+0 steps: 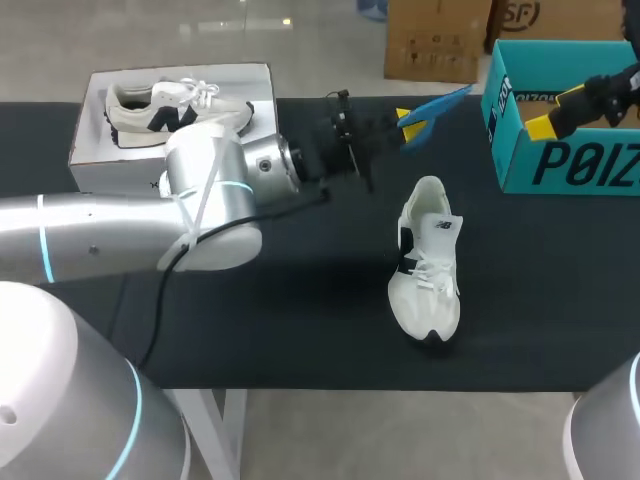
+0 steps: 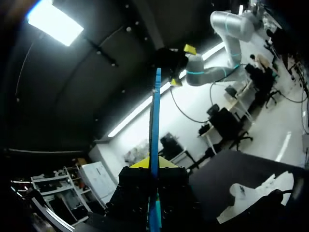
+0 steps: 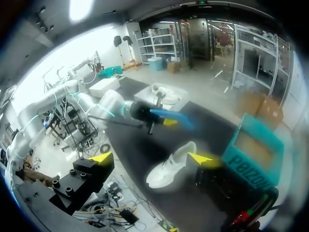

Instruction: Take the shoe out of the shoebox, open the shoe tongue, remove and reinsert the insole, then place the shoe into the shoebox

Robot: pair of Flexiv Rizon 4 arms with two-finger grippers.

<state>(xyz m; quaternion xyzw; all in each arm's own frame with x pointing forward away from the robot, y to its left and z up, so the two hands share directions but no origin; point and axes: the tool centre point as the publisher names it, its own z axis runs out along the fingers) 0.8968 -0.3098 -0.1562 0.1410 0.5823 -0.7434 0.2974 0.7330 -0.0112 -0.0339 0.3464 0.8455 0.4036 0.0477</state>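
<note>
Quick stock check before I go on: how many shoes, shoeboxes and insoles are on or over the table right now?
Shoes: 2, the loose shoe and the boxed shoe
Shoeboxes: 2, the white shoebox and the teal shoebox
Insoles: 1, the blue insole, held in the left pincer
Total: 5

The head camera sits high behind the robot and looks down on the whole black table [image 1: 300, 330]. The left wrist camera is right behind the left gripper [image 2: 150, 164] and looks up along the blue insole [image 2: 154, 121], while the right wrist camera hangs farther off and looks down. All three see the insole; all three also share the white shoe [image 1: 425, 270].
</note>
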